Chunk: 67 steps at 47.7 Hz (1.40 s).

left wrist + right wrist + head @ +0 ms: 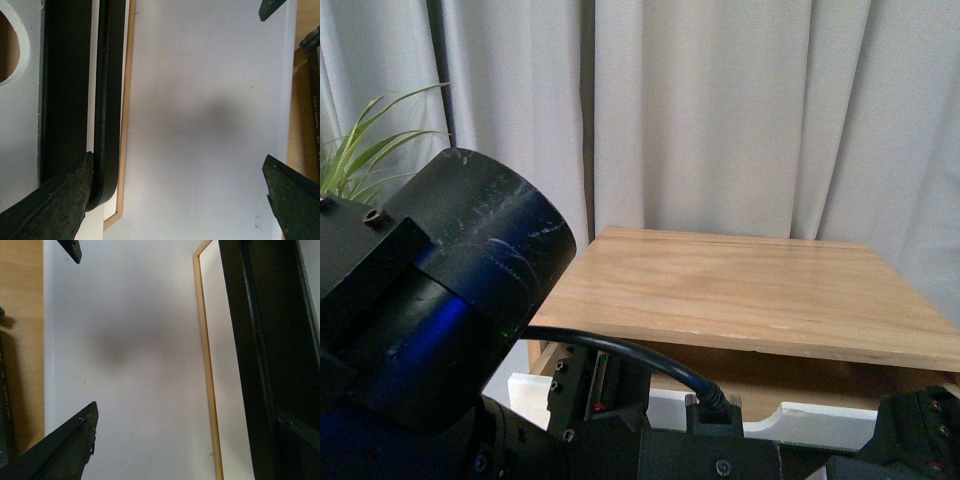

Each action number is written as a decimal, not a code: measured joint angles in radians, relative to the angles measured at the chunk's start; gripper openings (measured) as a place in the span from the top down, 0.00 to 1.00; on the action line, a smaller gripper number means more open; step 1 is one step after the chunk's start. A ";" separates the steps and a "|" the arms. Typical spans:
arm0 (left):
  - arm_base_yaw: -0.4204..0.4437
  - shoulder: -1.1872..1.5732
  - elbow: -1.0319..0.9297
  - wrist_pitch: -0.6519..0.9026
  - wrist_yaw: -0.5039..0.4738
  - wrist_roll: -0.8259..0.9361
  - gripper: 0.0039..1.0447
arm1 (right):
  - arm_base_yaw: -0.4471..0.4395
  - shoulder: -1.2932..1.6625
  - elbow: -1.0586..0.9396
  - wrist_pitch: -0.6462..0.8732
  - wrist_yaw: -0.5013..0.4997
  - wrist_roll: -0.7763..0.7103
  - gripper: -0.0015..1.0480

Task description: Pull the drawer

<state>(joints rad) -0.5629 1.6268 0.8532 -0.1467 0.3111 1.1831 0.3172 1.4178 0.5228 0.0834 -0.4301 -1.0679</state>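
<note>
The drawer (800,418) is in the wooden cabinet (750,290). It stands a little way out, its white front and half-round notch showing under the cabinet top. In the left wrist view its black bar handle (110,100) runs beside the notch (10,50). My left gripper (177,200) is open, one finger (60,207) against the handle's rounded end, the other finger (295,197) far across. In the right wrist view the handle (250,365) runs along one side. My right gripper (182,445) is open, with one finger (65,452) well clear of the handle and its bar between the jaws.
A white tabletop lies below the handle, edged by a thin wood strip (125,125). Grey curtains (720,110) hang behind the cabinet and a green plant (360,160) stands at the far left. My left arm's black housing (440,300) fills the near left.
</note>
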 joint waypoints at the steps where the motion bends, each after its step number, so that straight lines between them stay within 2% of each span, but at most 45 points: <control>1: 0.000 -0.005 -0.005 -0.003 0.003 0.000 0.05 | 0.001 -0.008 -0.003 -0.008 -0.002 -0.003 0.09; 10: -0.004 -0.031 -0.028 -0.024 0.010 0.018 0.05 | 0.003 -0.044 -0.016 -0.057 -0.019 -0.027 0.09; 17: -0.007 -0.049 -0.057 0.020 0.011 0.014 0.05 | 0.003 -0.057 -0.032 -0.026 -0.029 -0.018 0.09; 28: -0.031 -0.124 -0.171 0.205 0.032 -0.040 0.05 | -0.014 -0.144 -0.077 0.015 -0.089 0.031 0.09; 35: -0.060 -0.258 -0.267 0.332 0.051 -0.117 0.05 | -0.063 -0.281 -0.124 0.057 -0.131 0.090 0.09; 45: -0.024 -0.483 -0.418 0.542 -0.006 -0.277 0.05 | -0.198 -0.484 -0.187 0.118 -0.140 0.184 0.09; 53: 0.072 -0.652 -0.531 0.617 -0.060 -0.406 0.05 | -0.306 -0.585 -0.239 0.171 -0.140 0.252 0.09; 58: 0.201 -0.829 -0.617 0.577 -0.100 -0.527 0.05 | -0.451 -0.702 -0.282 0.184 -0.172 0.327 0.09; 62: 0.299 -0.983 -0.658 0.500 -0.130 -0.630 0.05 | -0.598 -0.823 -0.306 0.155 -0.251 0.407 0.09; 67: 0.450 -1.232 -0.702 0.304 -0.119 -0.844 0.05 | -0.808 -0.972 -0.321 0.057 -0.394 0.500 0.09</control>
<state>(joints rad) -0.1131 0.3950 0.1513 0.1570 0.1921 0.3389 -0.4904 0.4458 0.2016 0.1406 -0.8238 -0.5678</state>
